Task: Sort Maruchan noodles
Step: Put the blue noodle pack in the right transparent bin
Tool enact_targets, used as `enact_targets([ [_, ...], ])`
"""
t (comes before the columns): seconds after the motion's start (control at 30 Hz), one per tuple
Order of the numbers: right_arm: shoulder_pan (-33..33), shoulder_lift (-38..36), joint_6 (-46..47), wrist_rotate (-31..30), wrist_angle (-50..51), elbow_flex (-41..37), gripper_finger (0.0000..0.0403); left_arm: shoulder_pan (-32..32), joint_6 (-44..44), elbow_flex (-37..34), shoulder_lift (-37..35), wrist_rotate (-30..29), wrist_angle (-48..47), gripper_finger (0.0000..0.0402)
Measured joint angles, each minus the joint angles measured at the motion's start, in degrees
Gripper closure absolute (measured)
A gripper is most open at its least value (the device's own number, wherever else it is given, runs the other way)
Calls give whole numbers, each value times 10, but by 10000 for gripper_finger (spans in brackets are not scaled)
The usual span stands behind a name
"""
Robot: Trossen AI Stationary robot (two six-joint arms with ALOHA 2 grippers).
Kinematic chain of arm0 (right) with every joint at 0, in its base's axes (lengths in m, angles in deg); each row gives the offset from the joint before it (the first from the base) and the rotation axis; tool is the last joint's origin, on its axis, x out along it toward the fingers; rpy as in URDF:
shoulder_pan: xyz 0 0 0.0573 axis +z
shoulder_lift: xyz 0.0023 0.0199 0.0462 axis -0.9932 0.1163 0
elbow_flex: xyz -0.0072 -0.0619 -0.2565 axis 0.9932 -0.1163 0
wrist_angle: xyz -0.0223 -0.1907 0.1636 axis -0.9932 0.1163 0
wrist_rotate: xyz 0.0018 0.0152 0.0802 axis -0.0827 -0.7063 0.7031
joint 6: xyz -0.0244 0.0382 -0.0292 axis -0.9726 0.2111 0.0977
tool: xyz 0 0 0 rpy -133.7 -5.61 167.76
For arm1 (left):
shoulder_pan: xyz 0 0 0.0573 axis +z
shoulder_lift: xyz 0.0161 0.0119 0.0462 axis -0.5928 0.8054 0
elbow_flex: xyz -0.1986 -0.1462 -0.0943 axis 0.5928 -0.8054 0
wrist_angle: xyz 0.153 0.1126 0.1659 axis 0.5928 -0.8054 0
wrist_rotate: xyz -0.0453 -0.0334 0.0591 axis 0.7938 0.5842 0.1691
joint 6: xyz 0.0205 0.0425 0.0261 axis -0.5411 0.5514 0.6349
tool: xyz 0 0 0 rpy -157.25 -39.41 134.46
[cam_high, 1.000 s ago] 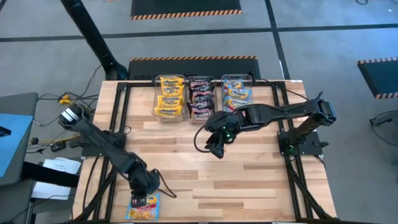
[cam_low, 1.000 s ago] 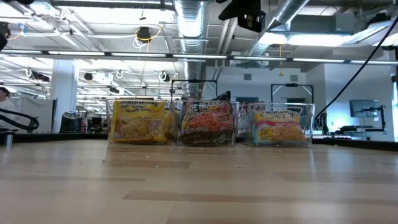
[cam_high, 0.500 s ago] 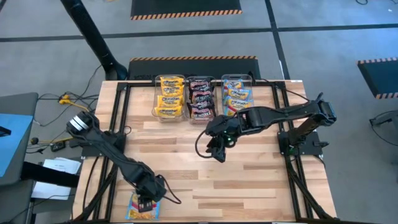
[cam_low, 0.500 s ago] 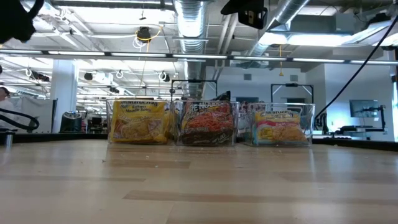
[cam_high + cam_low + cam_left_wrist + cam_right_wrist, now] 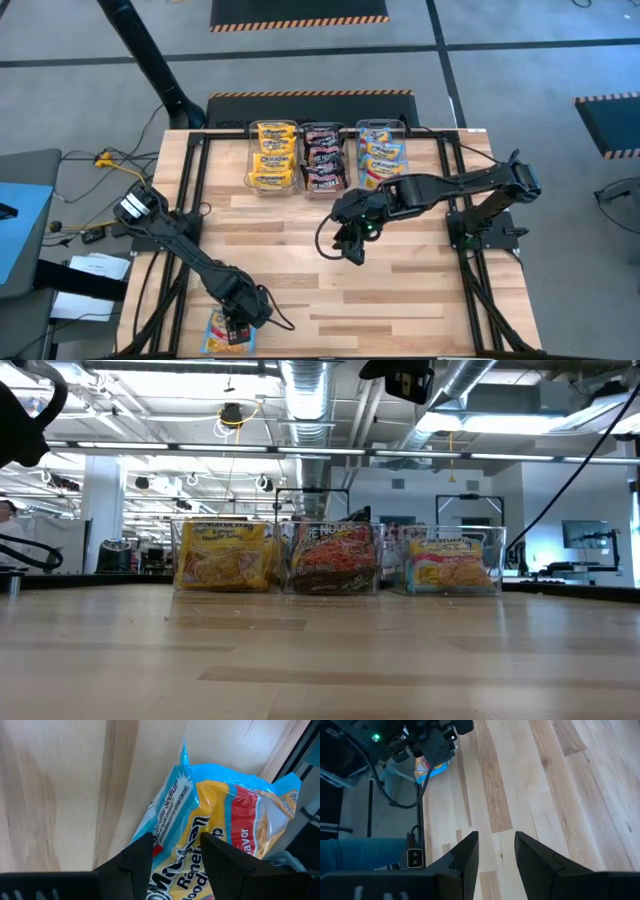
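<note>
One light blue and orange Maruchan packet (image 5: pixel 219 336) lies flat at the table's near-left corner, partly over the edge rail. My left gripper (image 5: pixel 240 320) stands right above it, open, with its fingers on either side of the packet's blue end (image 5: pixel 172 795). My right gripper (image 5: pixel 352 243) hovers open over the bare middle of the table and holds nothing. The other packets sit sorted in three clear bins at the far edge: yellow (image 5: pixel 272 155), maroon (image 5: pixel 322 158), and blue with orange (image 5: pixel 382 155). My left gripper comes at the packet from above, pointing down. Its open fingers (image 5: pixel 137 855) straddle the packet's blue crinkled end (image 5: pixel 170 815). Whether the tips touch the wrapper I cannot tell. The packet (image 5: pixel 240 815) lies on the table.
The three bins (image 5: pixel 333 558) stand side by side along the far edge. Black frame rails (image 5: pixel 190 200) run along the table's left and right sides. Bare wood (image 5: pixel 400 290) stretches between the bins and the near edge. The right wrist view shows the left arm and its packet (image 5: pixel 434 766) farther off.
My left gripper has moved toward the table's near edge and down onto the blue packet, ending with its fingers around the packet's end. The packet has stayed where it was. My right gripper has drifted slightly toward the near edge.
</note>
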Motion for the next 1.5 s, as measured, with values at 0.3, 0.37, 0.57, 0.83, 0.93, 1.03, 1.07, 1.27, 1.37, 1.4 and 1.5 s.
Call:
enact_targets([
  [0.3, -1, 0, 0, -1, 1, 0, 253, 0, 7, 0, 0, -10, -3, 325],
  [0.37, -1, 0, 0, -1, 1, 0, 253, 0, 17, 0, 0, -14, -2, 362],
  [0.57, -1, 0, 15, -1, 1, 0, 253, 1, 35, 0, 0, -12, 2, 400],
  [0.83, -2, 0, 35, -1, 1, 0, 253, 26, 54, 0, -7, 20, 16, 401],
  [0.93, -2, -2, 37, -1, 2, 0, 253, 50, 68, 0, -18, 19, 26, 401],
  [1.03, -2, -8, 37, -1, 2, 0, 257, 75, 83, 0, -34, 18, 39, 401],
  [1.07, -2, -12, 37, -1, 4, 0, 259, 82, 87, 0, -40, 18, 47, 401],
  [1.27, -1, -46, 37, 8, 13, -1, 272, 124, 101, 0, -64, 23, 100, 401],
  [1.37, 6, -68, 47, 27, 17, 0, 274, 137, 105, 0, -69, 27, 112, 401],
  [1.4, 11, -76, 51, 38, 22, 0, 274, 141, 105, 0, -69, 28, 121, 401],
  [1.5, 34, -100, 61, 57, 42, 0, 275, 148, 105, 0, -69, 29, 139, 401],
])
